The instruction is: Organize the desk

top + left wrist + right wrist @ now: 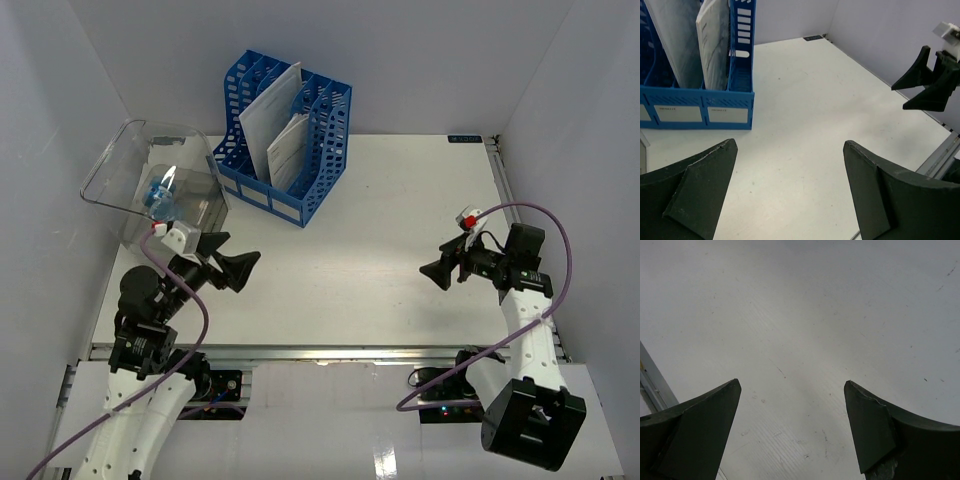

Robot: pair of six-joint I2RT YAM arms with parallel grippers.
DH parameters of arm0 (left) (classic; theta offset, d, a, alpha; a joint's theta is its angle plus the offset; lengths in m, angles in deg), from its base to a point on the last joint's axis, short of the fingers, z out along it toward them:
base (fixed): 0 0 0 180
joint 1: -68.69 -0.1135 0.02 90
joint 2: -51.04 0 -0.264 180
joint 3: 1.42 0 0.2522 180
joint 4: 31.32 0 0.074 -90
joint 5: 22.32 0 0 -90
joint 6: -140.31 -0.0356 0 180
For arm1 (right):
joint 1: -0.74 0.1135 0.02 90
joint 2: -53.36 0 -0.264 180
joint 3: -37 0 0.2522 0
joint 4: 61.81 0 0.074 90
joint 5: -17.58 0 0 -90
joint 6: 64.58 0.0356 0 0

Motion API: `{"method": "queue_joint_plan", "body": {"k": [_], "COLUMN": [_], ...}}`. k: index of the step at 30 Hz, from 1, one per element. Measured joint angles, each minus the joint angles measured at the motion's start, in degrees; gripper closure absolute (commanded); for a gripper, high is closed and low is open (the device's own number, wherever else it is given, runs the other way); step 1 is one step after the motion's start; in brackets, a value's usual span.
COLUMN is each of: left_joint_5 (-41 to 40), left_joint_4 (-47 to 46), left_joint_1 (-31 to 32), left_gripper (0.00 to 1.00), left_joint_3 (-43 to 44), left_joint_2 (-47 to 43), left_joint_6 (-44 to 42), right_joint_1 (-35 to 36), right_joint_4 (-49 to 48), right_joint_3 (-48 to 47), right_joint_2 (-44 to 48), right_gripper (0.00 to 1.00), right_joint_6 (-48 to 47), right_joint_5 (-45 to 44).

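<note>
Handling, the desk (390, 210): rigid, heavy and fixed, judged too large for either arm to move. It serves as the work surface, so there is no place on it to take hold.
Position: fills the middle of the top view, under both arms, with white walls (560, 90) on three sides.
Front edge: metal rail (330, 352), straight, ribbed and hard, running along the near side.
Surface: flat, smooth, matte white. The right wrist view shows fine scuffs and dark specks. Judged low in friction, so light items should slide easily on it.
File holder (300, 185): blue perforated plastic with upright dividers and white label strips on its low front wall. It stands at the desk's back, left of centre.
Papers (272, 115): white sheets or booklets leaning in the holder's compartments. Thin and floppy, judged best pinched by an upper edge.
Bin (135, 165): clear, thin-walled plastic with rounded corners, at the far-left edge just beside the holder. It holds something blue and white that cannot be identified.
Left gripper (232, 262): jaws spread wide with nothing between them, above bare desk near the bin.
Right gripper (440, 262): jaws apart and empty, over bare desk on the near right.
</note>
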Motion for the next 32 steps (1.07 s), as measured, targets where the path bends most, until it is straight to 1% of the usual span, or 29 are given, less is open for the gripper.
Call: {"method": "queue_joint_plan", "body": {"k": [5, 10, 19, 24, 32], "left_joint_5": [-1.1, -2.3, -4.0, -5.0, -5.2], "left_joint_4": [5.0, 7.7, 8.7, 8.7, 8.7], "left_joint_1": [0.0, 0.0, 0.0, 0.0, 0.0], "left_gripper": [0.02, 0.02, 0.02, 0.02, 0.02], "left_joint_3": [-1.8, -3.8, -5.2, -5.7, -5.8], "left_joint_2": [-4.3, -8.6, -11.8, -13.9, -13.8], "left_joint_6": [-1.0, -1.4, -1.6, -1.6, -1.6], "right_joint_1": [-0.1, -0.1, -0.1, -0.2, -1.0], "right_joint_4": [-1.6, -6.5, -10.9, -12.6, -14.4], "right_joint_3": [0.8, 4.6, 4.9, 4.9, 5.0], "right_joint_2": [3.6, 8.5, 10.0, 12.1, 14.4], "right_gripper": [0.1, 0.1, 0.1, 0.1, 0.1], "right_joint_6": [2.9, 10.4, 19.3, 22.2, 26.4], "right_joint_5": [-2.7, -8.3, -17.2, -20.8, -25.8]}}
